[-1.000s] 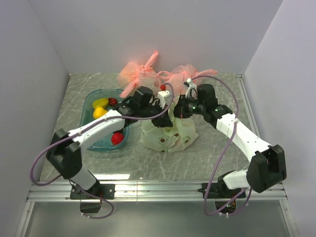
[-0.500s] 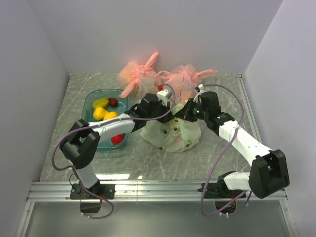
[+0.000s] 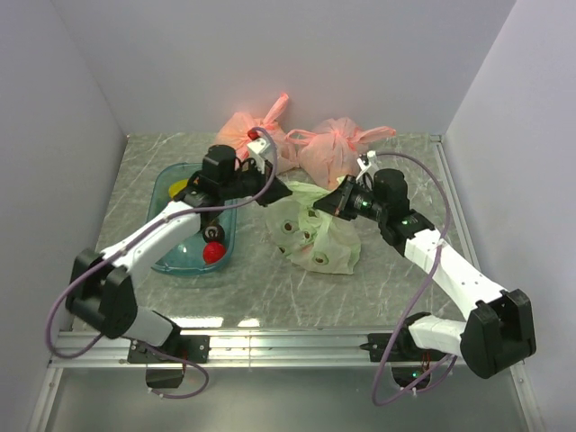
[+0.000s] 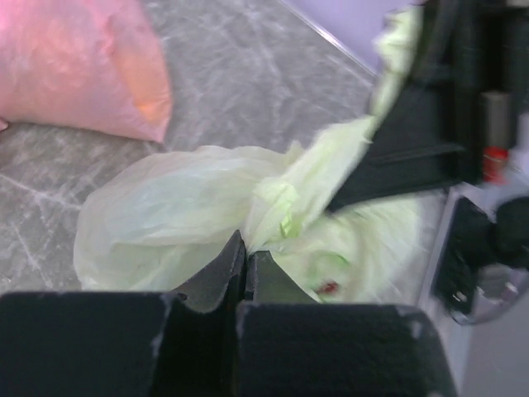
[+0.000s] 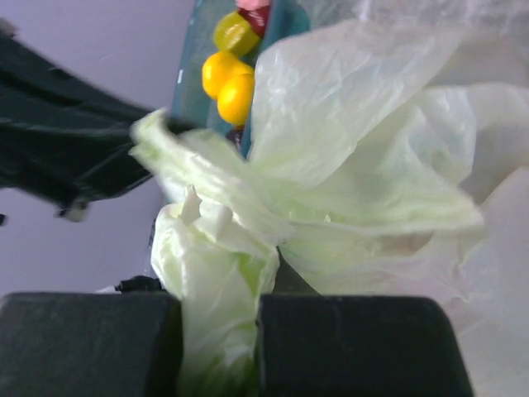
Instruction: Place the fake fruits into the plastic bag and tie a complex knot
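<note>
Left gripper [image 3: 284, 191] and right gripper [image 3: 337, 205] each pinch the plastic bag [image 3: 317, 241] top; we see it stretched crosswise between them.

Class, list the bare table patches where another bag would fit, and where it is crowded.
Bare: the near strip of table between the plastic bag and the front rail; the back right corner beside the pink bags. Crowded: the centre, where left pincer and right pincer grip the plastic bag, and around the teal bin.
</note>
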